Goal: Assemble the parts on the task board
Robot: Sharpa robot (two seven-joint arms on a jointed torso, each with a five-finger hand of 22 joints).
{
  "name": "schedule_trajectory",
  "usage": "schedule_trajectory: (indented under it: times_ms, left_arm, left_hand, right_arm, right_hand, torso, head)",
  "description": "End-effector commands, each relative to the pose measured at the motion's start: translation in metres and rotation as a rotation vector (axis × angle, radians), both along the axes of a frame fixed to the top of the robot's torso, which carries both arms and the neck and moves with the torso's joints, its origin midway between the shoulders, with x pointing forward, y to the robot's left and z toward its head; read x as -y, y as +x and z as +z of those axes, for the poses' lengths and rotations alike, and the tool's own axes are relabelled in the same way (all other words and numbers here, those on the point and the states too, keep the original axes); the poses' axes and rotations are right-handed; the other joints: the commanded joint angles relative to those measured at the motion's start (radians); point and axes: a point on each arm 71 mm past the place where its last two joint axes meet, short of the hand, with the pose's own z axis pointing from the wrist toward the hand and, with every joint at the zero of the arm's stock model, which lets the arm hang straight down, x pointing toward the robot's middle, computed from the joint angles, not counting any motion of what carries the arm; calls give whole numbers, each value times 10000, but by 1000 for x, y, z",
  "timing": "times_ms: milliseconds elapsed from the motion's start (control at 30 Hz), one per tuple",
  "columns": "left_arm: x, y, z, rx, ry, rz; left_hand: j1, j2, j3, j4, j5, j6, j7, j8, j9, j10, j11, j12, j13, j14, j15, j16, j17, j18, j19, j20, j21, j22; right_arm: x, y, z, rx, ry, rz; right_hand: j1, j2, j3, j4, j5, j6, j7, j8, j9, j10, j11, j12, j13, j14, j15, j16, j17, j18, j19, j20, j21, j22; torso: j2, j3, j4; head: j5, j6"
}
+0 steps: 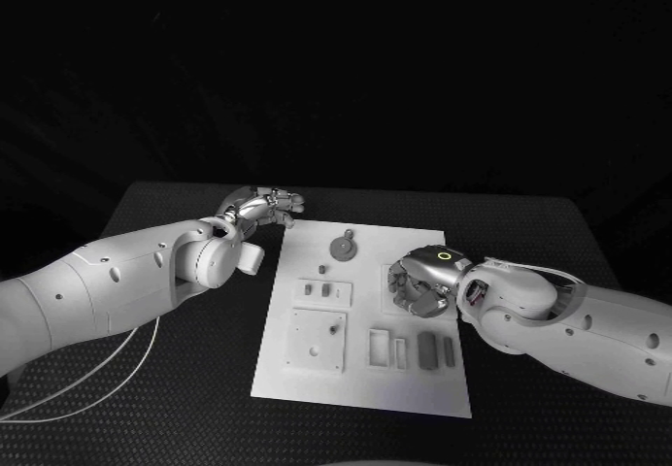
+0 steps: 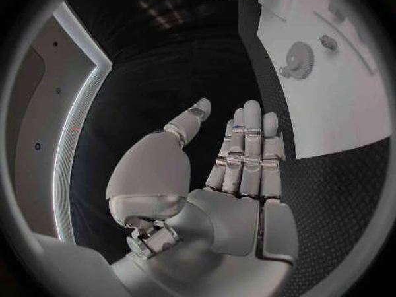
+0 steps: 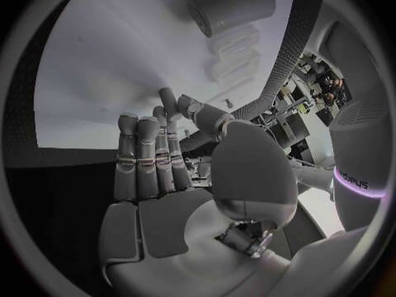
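The white task board (image 1: pixel 367 320) lies flat in the middle of the black table (image 1: pixel 532 233), with a round gear part (image 1: pixel 343 249) near its far end and small block parts (image 1: pixel 427 349) in a row near its close end. The left robot hand (image 1: pixel 266 207) is over the table just beside the board's far corner, fingers straight and apart, holding nothing. The right robot hand (image 1: pixel 418 283) hangs over the board's right side with its fingers curled toward the thumb, and it holds a small grey peg.

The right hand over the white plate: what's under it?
The right hand hovers over the task board, fingers curled and holding a small grey peg. Its wrist view shows bare board and a grey cylinder ahead. The spot beneath the palm is hidden.
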Motion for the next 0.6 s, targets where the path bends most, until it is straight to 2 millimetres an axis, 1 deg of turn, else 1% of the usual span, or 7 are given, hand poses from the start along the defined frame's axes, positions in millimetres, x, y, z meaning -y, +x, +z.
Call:
schedule_trajectory:
  times_ms: [33,100,200,267,333,500,600]
  left_arm:
    - [2,0,1,14,-112,-139]
    - [2,0,1,10,-111,-141]
    - [2,0,1,8,-113,-146]
    - [2,0,1,5,-111,-142]
    - [2,0,1,6,-109,-138]
    - [3,0,1,7,-109,-140]
    - [3,0,1,7,-109,-139]
  left_hand:
    - [-92,25,-30,23,-52,-76,-1,-18,-16,-17,47,13,8,67,0,-36,12,111,57,28,-49,17]
    - [-92,25,-30,23,-52,-76,-1,-18,-16,-18,48,13,8,67,0,-37,13,111,57,28,-50,18]
    - [-92,27,-30,25,-52,-78,0,-18,-16,-20,48,12,8,67,0,-39,14,111,57,28,-52,19]
    - [-91,27,-30,25,-52,-79,0,-18,-16,-21,49,12,8,67,1,-40,15,111,57,28,-53,20]
    - [-91,27,-30,26,-52,-80,0,-17,-16,-22,49,12,8,67,1,-41,16,112,58,28,-53,20]
    - [-91,30,-30,28,-52,-82,1,-17,-16,-23,49,12,8,67,1,-43,19,112,58,29,-55,22]
    - [-100,39,-31,40,-52,-85,2,-15,-16,-24,50,13,8,68,2,-47,23,111,60,31,-59,25]
  right_arm:
    - [-1,-1,-1,146,-179,174]
    - [-2,-1,-1,192,-202,196]
    - [-2,-1,0,351,-190,195]
    - [-3,-1,1,581,-170,194]
    - [-4,-1,2,670,-75,194]
    - [-6,-3,4,854,-27,240]
    - [-8,-4,5,935,56,302]
  right_hand:
    - [35,129,123,-25,-58,122,-2,71,1,117,-17,69,23,-16,-85,66,-17,312,76,11,80,192]
    - [95,213,193,-71,-58,194,-29,93,6,175,-41,100,37,-1,-108,97,-21,312,91,-3,107,195]
    - [361,400,481,-257,-56,311,-73,113,5,265,-88,149,61,17,-153,158,-29,312,106,-36,152,194]
    - [386,481,584,-302,-57,396,-98,130,6,337,-111,191,82,59,-175,219,-28,312,153,-41,208,199]
    - [382,515,644,-337,-56,484,-127,146,7,413,-146,237,108,128,-211,296,-24,312,235,-69,291,202]
    - [341,593,663,-409,-59,634,-181,181,34,551,-212,332,182,251,-276,412,-41,312,372,-148,440,195]
    - [258,754,538,-471,-58,662,-191,187,74,576,-238,370,242,287,-302,459,-56,312,415,-188,509,190]
  torso:
    - [-4,7,-11]
    - [-3,8,-11]
    - [-2,5,-9]
    - [-1,2,-5]
    - [0,2,2]
    - [-7,-2,1]
    - [-6,-6,10]
  head:
    - [11,-11]
    - [16,-9]
    - [5,-8]
    - [-1,-4]
    - [-2,-9]
    - [-5,5]
    - [-7,8]
